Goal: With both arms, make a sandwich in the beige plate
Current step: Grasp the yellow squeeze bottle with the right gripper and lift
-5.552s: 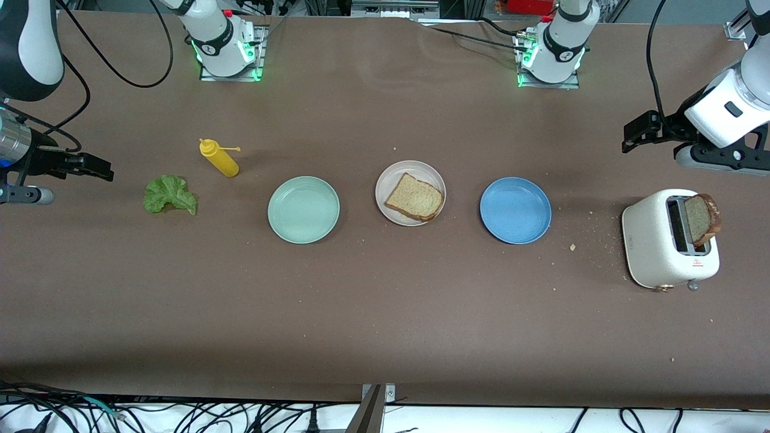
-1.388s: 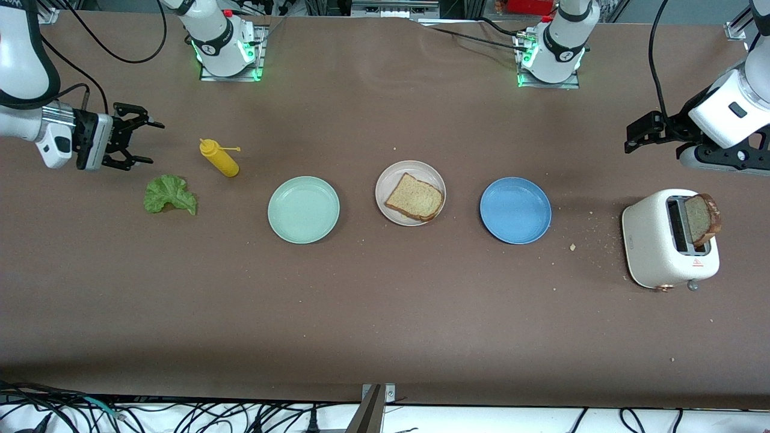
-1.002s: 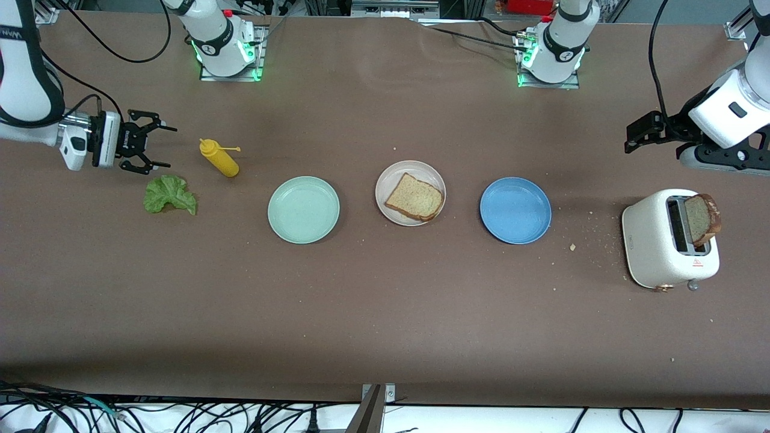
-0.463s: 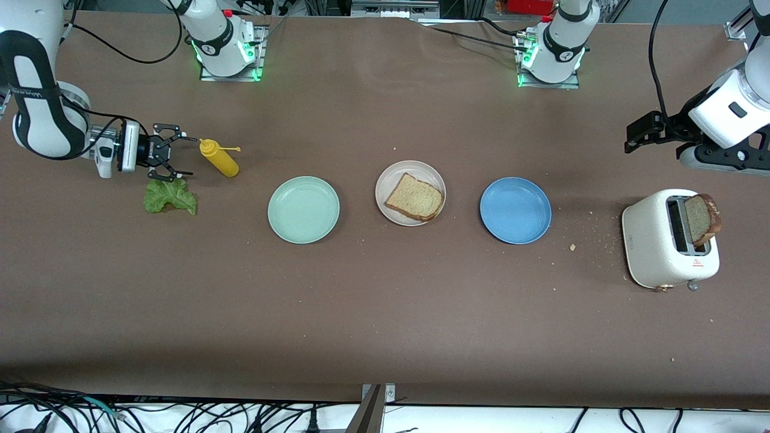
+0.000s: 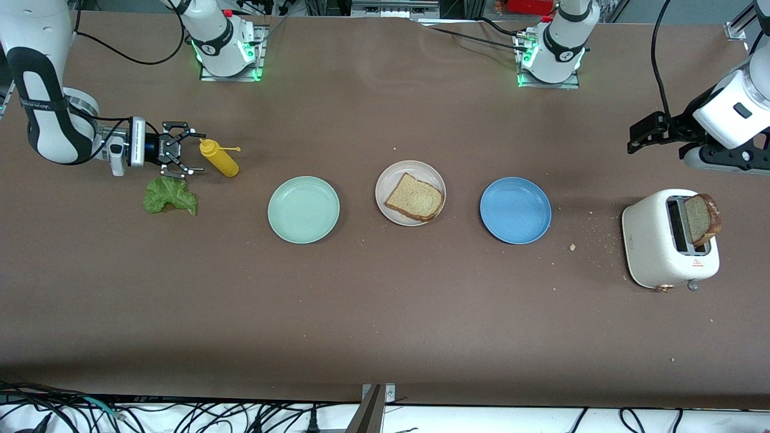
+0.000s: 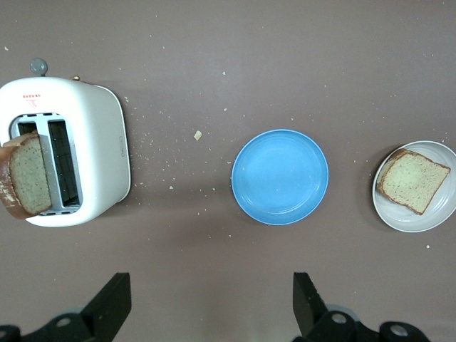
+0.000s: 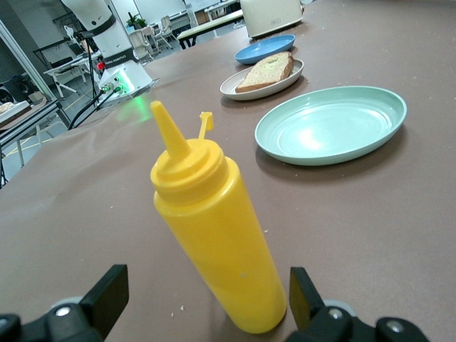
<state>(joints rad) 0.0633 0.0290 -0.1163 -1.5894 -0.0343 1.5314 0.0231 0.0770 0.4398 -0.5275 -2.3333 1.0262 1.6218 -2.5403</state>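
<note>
One bread slice (image 5: 414, 197) is already laid in the beige plate (image 5: 391, 175) at the middle of the frame, so the sandwich is only started — the lettuce (image 5: 169, 194) is still on the tabletop at the left of the frame, and the second slice (image 5: 701, 219) is stuck up out of the toaster (image 5: 652, 246) at the right.

The right hand (image 5: 186, 155) is held low with fingers spread wide and nothing gripped, lined up on the yellow bottle (image 5: 219, 158) just above the lettuce. In the right wrist view the bottle (image 7: 214, 228) is seen between the fingers, not yet pinched. So the sauce looks to be the step in hand; a clean squeeze around the bottle's body is probably needed next.

The left hand (image 5: 642, 131) is parked at the upper right above the toaster, wide and empty — waiting.
</note>
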